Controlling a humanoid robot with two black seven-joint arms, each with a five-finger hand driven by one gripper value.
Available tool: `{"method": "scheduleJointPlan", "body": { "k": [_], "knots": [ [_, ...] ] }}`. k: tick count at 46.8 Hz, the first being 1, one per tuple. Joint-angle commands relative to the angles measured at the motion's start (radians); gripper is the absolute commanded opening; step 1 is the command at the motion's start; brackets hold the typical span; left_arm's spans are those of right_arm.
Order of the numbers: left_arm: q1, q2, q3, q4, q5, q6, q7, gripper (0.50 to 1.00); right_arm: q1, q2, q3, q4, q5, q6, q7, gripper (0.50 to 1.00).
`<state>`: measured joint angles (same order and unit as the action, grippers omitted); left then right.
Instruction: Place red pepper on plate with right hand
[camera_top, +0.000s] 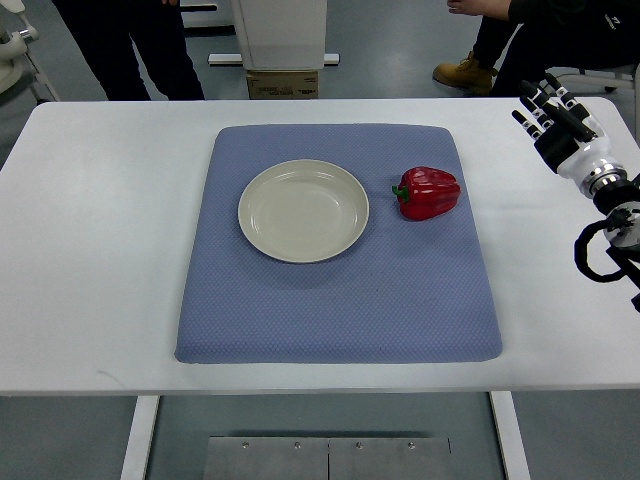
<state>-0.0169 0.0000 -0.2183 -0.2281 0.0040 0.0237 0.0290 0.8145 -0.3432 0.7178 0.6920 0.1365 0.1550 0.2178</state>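
A red pepper (428, 192) with a green stem lies on its side on a blue mat (338, 300), just right of a cream plate (303, 210) that holds nothing. My right hand (548, 108) hovers over the white table at the far right, well right of the pepper and a little behind it. Its fingers are extended and hold nothing. My left arm does not show.
The white table (90, 250) carries the mat in its middle. Beyond the far edge stand a person's legs (150, 50), a white pedestal with a cardboard box (282, 82), and a seated person's boot (462, 72).
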Motion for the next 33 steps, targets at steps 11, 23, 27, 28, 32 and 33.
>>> {"method": "scheduleJointPlan", "body": {
  "k": [11,23,27,28,32,33],
  "knots": [
    [-0.023,0.000,-0.003,0.001,0.007,0.001,-0.017,1.000,-0.002,0.003,0.000,0.000,0.000,0.000,0.000,1.000],
    [-0.011,0.000,-0.001,0.001,0.007,0.001,-0.017,1.000,-0.003,0.003,-0.001,0.000,0.000,0.000,0.000,1.000],
    [-0.011,0.000,-0.001,0.001,0.007,0.001,-0.017,1.000,-0.003,0.003,-0.001,-0.002,0.000,0.000,0.000,1.000],
    [-0.011,0.000,-0.001,0.001,0.007,0.001,-0.017,1.000,-0.005,0.003,0.000,-0.003,0.000,0.000,0.000,1.000],
    [-0.011,0.000,-0.001,0.001,0.007,0.001,-0.017,1.000,-0.003,0.006,0.000,-0.008,0.000,-0.002,0.000,1.000],
    [-0.011,0.000,-0.001,0.001,0.007,0.001,-0.017,1.000,-0.003,0.007,0.000,-0.008,0.000,-0.002,0.000,1.000]
  ]
}}
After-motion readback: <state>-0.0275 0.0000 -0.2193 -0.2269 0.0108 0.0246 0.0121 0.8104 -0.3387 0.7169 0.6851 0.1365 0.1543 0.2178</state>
